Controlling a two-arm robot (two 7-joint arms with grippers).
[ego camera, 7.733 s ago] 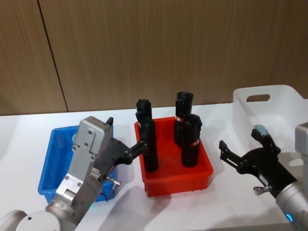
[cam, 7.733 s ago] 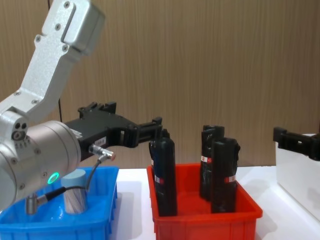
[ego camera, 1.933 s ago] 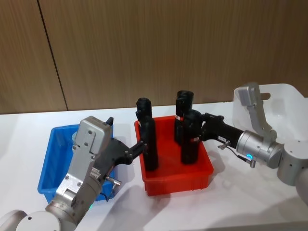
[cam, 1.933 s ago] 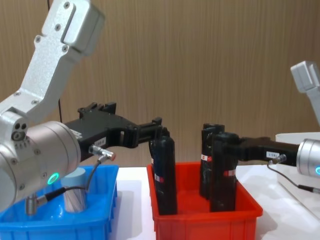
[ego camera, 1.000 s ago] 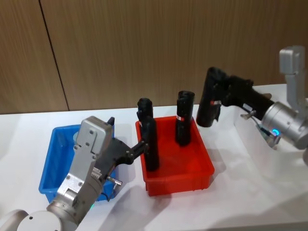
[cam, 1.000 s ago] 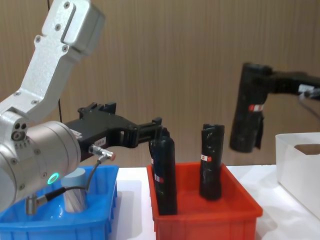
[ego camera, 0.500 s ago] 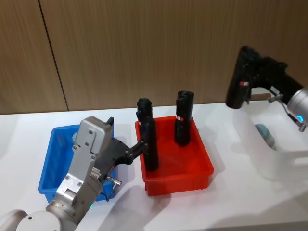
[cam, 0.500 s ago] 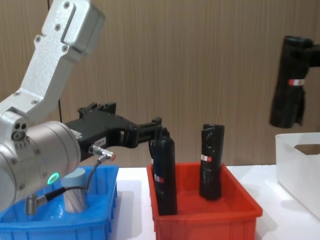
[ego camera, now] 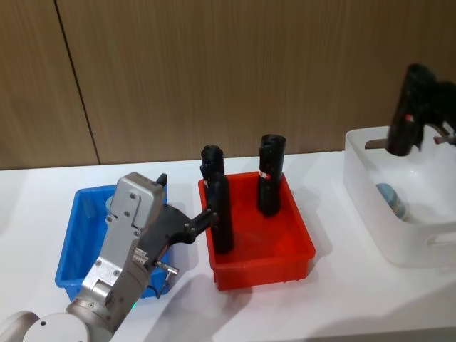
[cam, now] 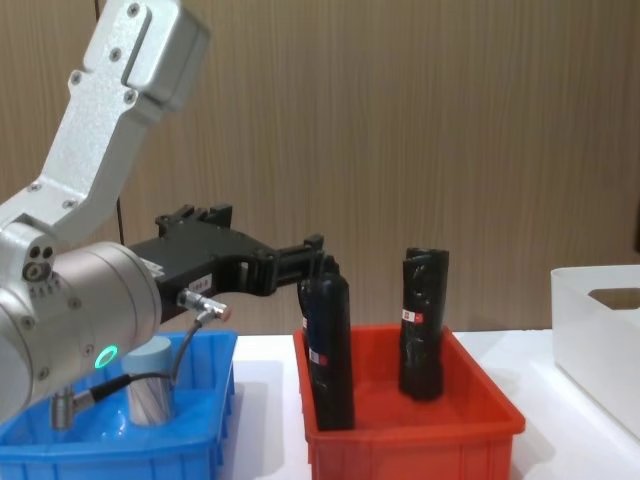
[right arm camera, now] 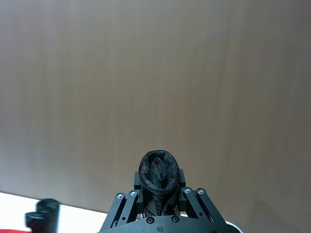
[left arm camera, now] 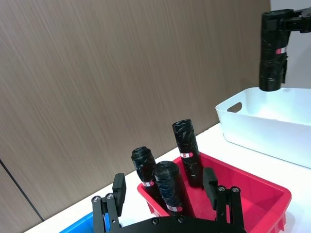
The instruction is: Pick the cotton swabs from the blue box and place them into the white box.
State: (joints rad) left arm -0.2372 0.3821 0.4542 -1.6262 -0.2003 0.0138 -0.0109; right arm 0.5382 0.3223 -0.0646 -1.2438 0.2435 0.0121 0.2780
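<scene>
A tall roll of black plastic bags is held clamped in the right gripper above the far side of the white box, at the right of the table. A roll of black bags, not a swab jar, is thus in hand, and it is judged to be about to be lowered into that bin. One swab jar already lies inside the white box, on its side. Another jar, clear-walled with a flat grey-blue lid, stands in the blue box at the left. The left gripper is parked with its fingers apart, at the red bin's left edge by the left roll. The next proper move is judged to be a reach for that remaining jar. The bins are smooth moulded plastic; the rolls are shiny, cylindrical, with red-white bands.
</scene>
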